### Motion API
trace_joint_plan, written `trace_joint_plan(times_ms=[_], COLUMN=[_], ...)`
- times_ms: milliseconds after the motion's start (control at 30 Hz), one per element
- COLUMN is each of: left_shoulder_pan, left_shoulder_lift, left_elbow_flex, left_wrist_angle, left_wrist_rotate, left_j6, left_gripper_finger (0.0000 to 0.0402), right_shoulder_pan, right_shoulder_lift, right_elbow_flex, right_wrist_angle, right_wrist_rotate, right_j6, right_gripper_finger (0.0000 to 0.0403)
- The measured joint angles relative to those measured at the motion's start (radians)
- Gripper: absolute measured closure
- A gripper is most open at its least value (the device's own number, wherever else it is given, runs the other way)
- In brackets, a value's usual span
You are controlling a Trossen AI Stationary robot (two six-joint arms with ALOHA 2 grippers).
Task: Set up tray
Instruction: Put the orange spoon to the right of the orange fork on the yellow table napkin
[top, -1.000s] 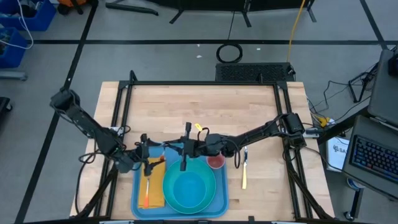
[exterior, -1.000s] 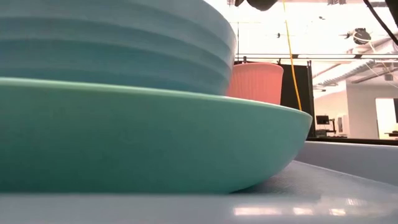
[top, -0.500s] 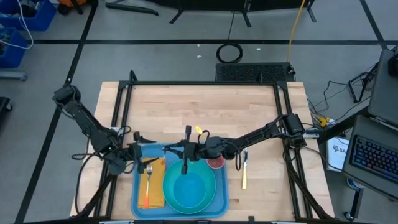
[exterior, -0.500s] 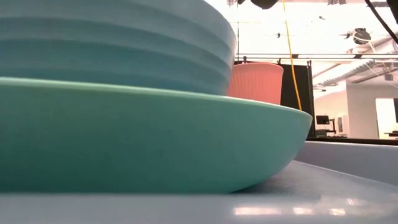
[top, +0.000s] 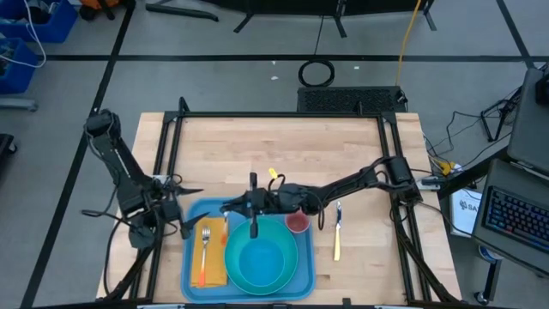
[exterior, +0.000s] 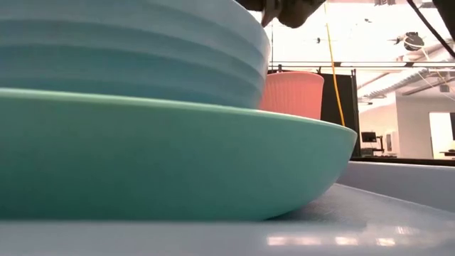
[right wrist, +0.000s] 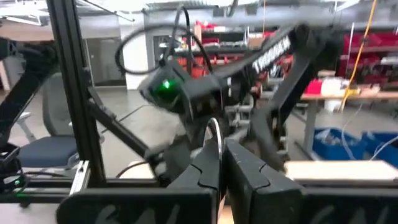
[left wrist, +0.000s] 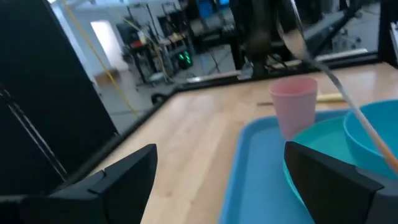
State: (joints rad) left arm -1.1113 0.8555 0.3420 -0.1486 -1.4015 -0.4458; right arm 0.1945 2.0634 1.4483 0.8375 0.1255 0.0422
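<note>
The blue tray [top: 305, 280] lies at the table's near edge. On it a turquoise bowl [top: 260, 260] sits in a turquoise plate [exterior: 178, 156]. A pink cup [top: 298, 223] stands at the tray's far right. A fork [top: 205, 245] lies flat on an orange napkin [top: 214, 262], tines toward the far edge. My left gripper [top: 190, 211] is open and holds nothing, level with the tray's left rim; its own view shows its fingers wide apart [left wrist: 230, 186]. My right gripper [top: 240, 206] hovers over the tray's far part, shut on a spoon [left wrist: 298, 46]. My right gripper pinches the spoon between its two fingers [right wrist: 205, 165] at the metal end; the spoon's bowl [right wrist: 214, 134] stands out past the fingertips. The spoon is lifted clear. Its handle [left wrist: 367, 127] slants down over the napkin's right edge.
A yellow-handled knife [top: 336, 233] lies on the bare wood just right of the tray. The far half of the wooden table [top: 274, 146] shows nothing on it. Black frame rails [top: 167, 146] run along the table's left and right sides.
My left gripper has drawn back toward the table's left edge, from over the napkin to the tray's left rim. The fork stays lying on the napkin. My right gripper has stayed about where it was with the spoon.
</note>
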Motion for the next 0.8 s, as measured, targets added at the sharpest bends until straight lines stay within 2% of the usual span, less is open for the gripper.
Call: trace_joint_plan(times_ms=[133, 367, 500, 633, 800], left_shoulder_pan=[-0.039, -0.061, -0.061, -0.061, -0.061], left_shoulder_lift=[0.000, 0.000, 0.001, 0.000, 0.001], left_elbow_flex=[0.000, 0.000, 0.000, 0.000, 0.000], left_wrist_angle=[0.000, -0.002, -0.006, -0.006, -0.008], left_wrist_rotate=[-0.059, -0.112, -0.119, -0.120, -0.119], left_j6=[0.028, 0.030, 0.032, 0.032, 0.031], left_gripper_finger=[0.0050, 0.0050, 0.0050, 0.0050, 0.0050], right_shoulder_pan=[-0.005, -0.007, -0.007, -0.003, -0.001], right_shoulder_lift=[0.035, 0.104, 0.151, 0.210, 0.285], right_elbow_flex=[0.000, 0.028, 0.104, 0.206, 0.312], right_wrist_angle=[0.056, 0.100, 0.083, -0.029, -0.063], right_wrist_rotate=[-0.050, -0.066, -0.105, -0.101, -0.100], right_j6=[0.064, 0.154, 0.191, 0.205, 0.268], right_gripper_finger=[0.0402, 0.0402, 0.0402, 0.0402, 0.0402])
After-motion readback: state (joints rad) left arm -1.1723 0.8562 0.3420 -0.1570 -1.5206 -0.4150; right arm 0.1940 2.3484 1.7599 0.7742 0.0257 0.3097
